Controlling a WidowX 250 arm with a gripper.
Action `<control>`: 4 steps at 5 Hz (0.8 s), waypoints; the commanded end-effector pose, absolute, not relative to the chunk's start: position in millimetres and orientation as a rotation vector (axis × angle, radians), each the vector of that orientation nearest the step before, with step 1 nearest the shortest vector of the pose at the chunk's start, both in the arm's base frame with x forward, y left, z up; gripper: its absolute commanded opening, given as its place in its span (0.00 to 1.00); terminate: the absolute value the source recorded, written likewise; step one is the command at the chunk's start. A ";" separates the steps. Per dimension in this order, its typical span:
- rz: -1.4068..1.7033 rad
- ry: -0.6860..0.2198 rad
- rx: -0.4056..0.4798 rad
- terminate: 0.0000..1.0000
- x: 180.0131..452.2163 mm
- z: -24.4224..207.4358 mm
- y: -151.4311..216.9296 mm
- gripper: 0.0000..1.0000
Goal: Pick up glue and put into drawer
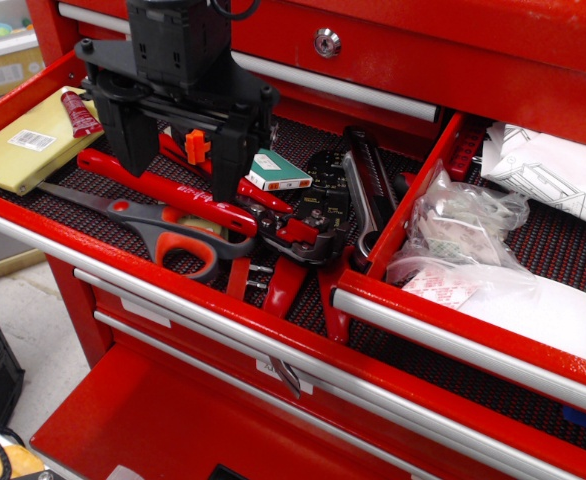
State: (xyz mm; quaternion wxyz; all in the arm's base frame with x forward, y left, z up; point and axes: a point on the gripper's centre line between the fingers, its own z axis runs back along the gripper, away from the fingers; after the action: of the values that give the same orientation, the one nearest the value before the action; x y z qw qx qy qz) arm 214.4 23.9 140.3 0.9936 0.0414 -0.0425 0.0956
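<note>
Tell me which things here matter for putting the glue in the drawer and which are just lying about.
For the job: the glue, the drawer with plastic bags, the gripper.

Just lying about: scissors, red-handled pliers, yellow pad, small green-and-white box, crimping tool.

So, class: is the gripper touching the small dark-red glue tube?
Apart. The single view shows the glue lying on the yellow pad, with a visible strip between it and the gripper to its right.

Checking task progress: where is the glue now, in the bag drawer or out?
Out. The glue lies on a yellow pad in the left tool drawer, not in the drawer holding plastic bags.
</note>
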 end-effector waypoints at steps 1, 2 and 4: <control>0.192 -0.085 0.083 0.00 214.4 140.3 23.9 1.00; 0.395 -0.079 0.107 0.00 231.5 146.7 63.8 1.00; 0.693 -0.137 0.163 0.00 289.0 145.1 131.8 1.00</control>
State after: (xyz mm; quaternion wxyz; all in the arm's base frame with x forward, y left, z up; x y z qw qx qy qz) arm 292.0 134.8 125.0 0.9398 0.0847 -0.0466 0.3279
